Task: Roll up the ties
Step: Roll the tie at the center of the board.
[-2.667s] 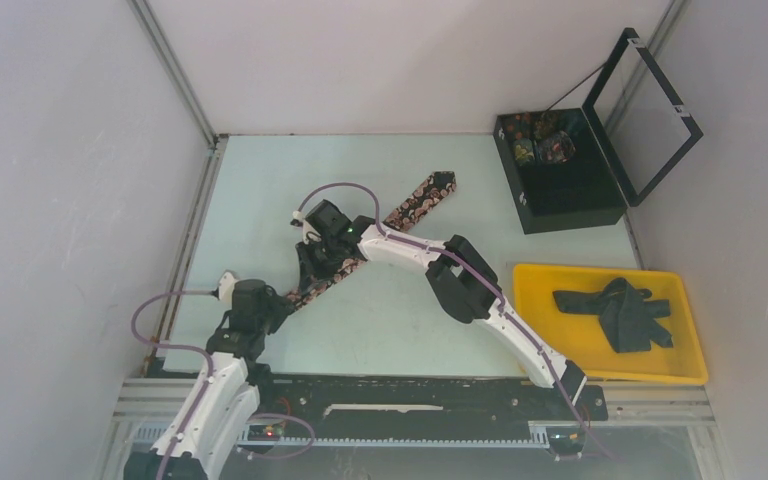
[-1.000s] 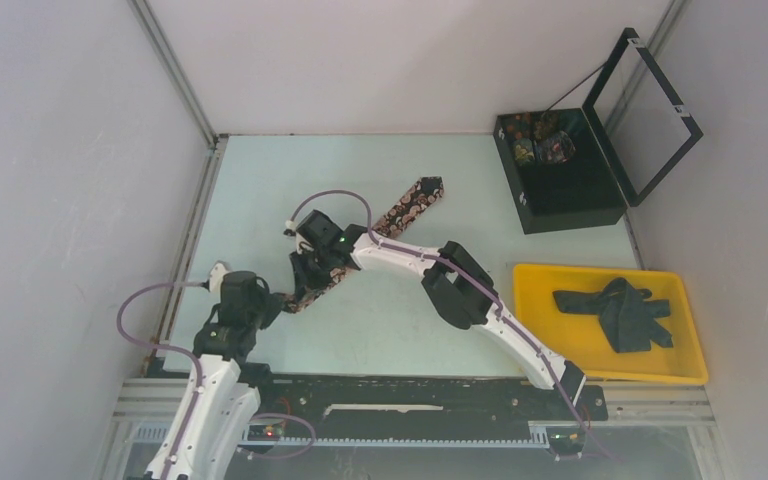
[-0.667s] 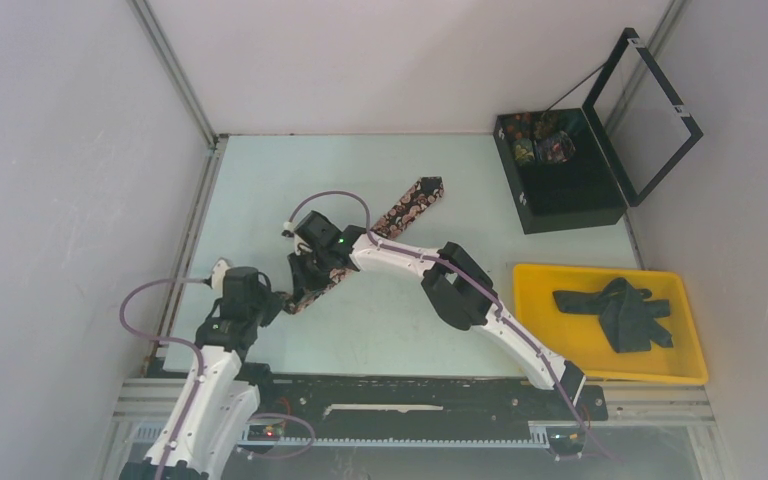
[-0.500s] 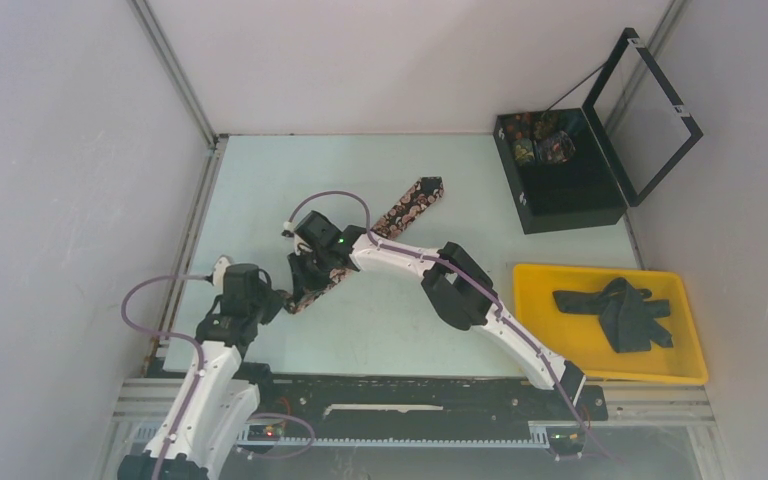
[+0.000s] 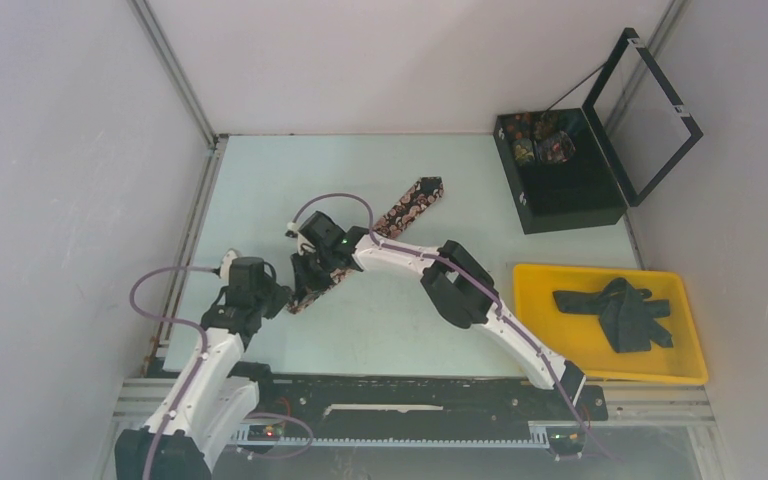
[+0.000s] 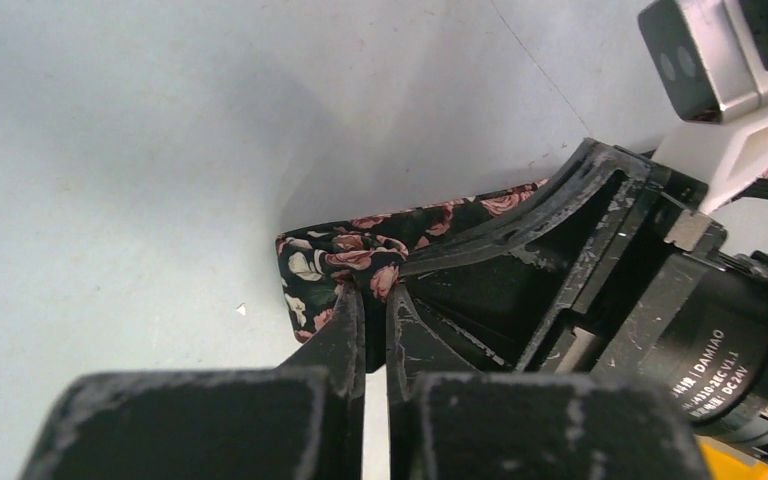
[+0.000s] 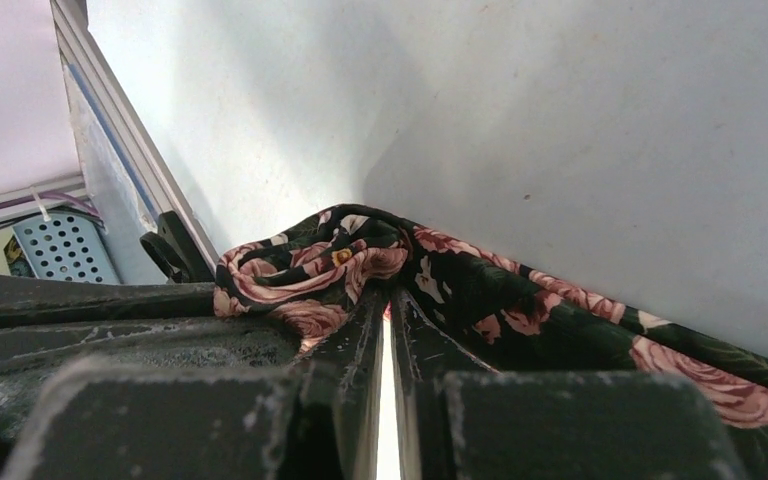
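The rose tie [image 5: 401, 207] lies slanting across the table [image 5: 260, 180]. One end is far and to the right, and the other end is near and to the left. Both grippers meet at that near left end.

The left gripper [image 6: 375, 296] has its fingers pressed almost together, pinching the very end of the tie. The right gripper [image 7: 388, 300] is just beside it and pinches a bunched fold of the same cloth. I think they hold it this way so one can keep the end steady while the other turns it over to start the roll. The rest of the tie lies flat and straight, which should help it roll up neatly.

Some dark ties [image 5: 620, 312] wait in the yellow tray [image 5: 540, 320] on the near right. A black box [image 5: 560, 195] with its lid up sits at the far right. It may be where rolled ties go.

On the motor [image 6: 710, 340] of the right arm I can read DAMIAO. The smaller letters under it are too tiny to be sure of.
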`<state>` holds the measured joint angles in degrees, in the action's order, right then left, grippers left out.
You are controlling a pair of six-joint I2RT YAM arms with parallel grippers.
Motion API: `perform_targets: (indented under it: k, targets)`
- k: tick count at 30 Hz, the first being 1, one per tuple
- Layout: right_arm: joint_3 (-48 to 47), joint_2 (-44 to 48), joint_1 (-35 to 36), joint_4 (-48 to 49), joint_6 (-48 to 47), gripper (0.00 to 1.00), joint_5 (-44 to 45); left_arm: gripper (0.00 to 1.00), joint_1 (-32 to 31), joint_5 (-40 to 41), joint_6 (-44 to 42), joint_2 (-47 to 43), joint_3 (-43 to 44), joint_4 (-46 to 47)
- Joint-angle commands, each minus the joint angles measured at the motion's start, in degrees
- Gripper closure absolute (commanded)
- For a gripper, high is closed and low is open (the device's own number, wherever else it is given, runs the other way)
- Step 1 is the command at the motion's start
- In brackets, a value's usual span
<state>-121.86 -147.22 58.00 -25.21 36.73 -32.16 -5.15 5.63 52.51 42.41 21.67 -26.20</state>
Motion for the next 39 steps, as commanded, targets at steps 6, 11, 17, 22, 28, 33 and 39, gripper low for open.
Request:
perform_targets:
  k: [6, 11, 17, 22, 28, 33, 39]
  targets:
    - [3.5, 3.8, -1.4, 2.7, 0.3, 0.9, -1.7, 1.0, -2.4, 0.0, 0.8, 4.6, 2.8, 5.3]
    - [5.9, 5.7, -2.3, 2.8, -0.3, 0.9, -1.5, 1.0, -3.2, 0.6, 0.8, 7.2, 2.6, 6.8]
    - [9.3, 9.3, -3.3, 1.9, -1.5, 0.88, -0.5, 1.0, -3.9, 1.1, 1.2, 9.3, 1.7, 8.7]
    - [11.9, 11.8, -4.5, 1.7, -2.3, 0.88, 0.2, 1.0, -4.8, 1.4, 1.5, 10.8, 1.7, 9.8]
    - [15.7, 14.5, -5.7, 3.1, -2.3, 0.88, 0.5, 0.97, -5.7, 1.5, 1.7, 13.4, 2.1, 11.2]
    - [17.4, 16.0, -6.5, 4.1, -2.1, 0.87, 0.5, 0.78, -7.1, 1.6, 1.7, 14.7, 2.6, 12.3]
    - [17.0, 16.6, -6.8, 4.0, -2.1, 0.86, 0.5, 0.54, -8.1, 2.3, 1.9, 13.1, 3.0, 12.2]
